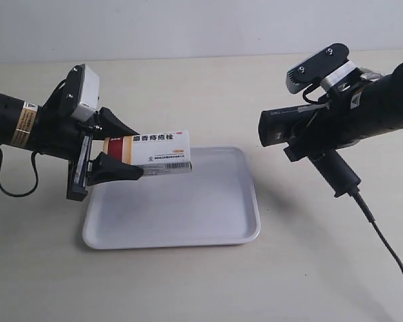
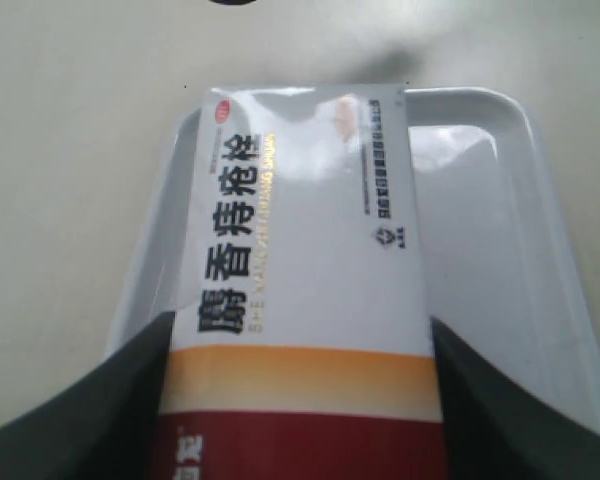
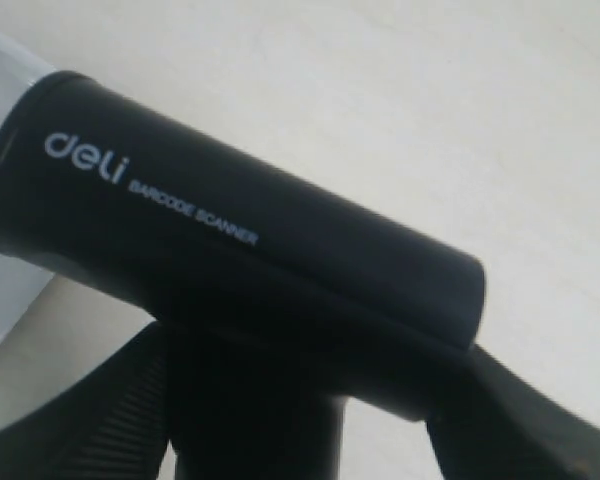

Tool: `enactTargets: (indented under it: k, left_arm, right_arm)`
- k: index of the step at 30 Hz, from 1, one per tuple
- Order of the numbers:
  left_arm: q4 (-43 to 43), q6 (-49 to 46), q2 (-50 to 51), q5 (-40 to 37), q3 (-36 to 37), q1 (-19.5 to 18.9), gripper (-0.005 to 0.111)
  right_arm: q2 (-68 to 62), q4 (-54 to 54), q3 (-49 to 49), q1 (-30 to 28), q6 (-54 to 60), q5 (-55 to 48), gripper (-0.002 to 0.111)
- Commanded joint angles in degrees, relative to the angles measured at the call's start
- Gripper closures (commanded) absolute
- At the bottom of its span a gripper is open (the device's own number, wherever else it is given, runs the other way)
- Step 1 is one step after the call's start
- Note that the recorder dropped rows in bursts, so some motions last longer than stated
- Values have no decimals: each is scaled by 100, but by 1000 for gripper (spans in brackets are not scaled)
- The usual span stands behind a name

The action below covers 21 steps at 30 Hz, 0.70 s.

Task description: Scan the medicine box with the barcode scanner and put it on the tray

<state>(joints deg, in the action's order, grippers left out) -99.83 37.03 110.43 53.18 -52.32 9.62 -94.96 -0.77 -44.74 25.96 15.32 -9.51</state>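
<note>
The medicine box (image 1: 156, 153) is white with a dark red and tan band, black Chinese text and a barcode on its side. My left gripper (image 1: 131, 150) is shut on its banded end and holds it level above the back left part of the white tray (image 1: 208, 221). In the left wrist view the medicine box (image 2: 305, 270) sits between the two dark fingers (image 2: 100, 410), over the tray (image 2: 500, 230). My right gripper (image 3: 310, 400) is shut on the black barcode scanner (image 3: 230, 250). In the exterior view the barcode scanner (image 1: 289, 127) hangs in the air right of the tray, head pointing at the box.
The scanner's black cable (image 1: 389, 255) trails down to the table's front right. A black cable (image 1: 13, 181) loops under the arm at the exterior view's left. The beige table (image 1: 322, 268) surrounds the tray.
</note>
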Motion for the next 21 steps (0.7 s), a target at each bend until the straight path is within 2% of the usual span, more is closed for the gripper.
enactTargets:
  k: [1,7,16,18,21]
  left_arm:
    - [588,109,294,36,10,40,105]
    - [1183,3,824,-442,-24,259,105]
    - [1224,70,861,-1352,-50,639,105]
    - [1224,70,883,-1441,-50,651,101]
    - [1224,70,934,-1541,-50,651,89]
  right_arm:
    - [-453,23,-26,0,-202,676,108]
    - [-1077,114,-39,-207,-496,1277,108]
    - [-1330,229,-39,-388,-542,1452,108]
    - [-1330,229,-39,-388,-539,1475,108]
    - [-1330,229,-39,-388,-539,1475,108]
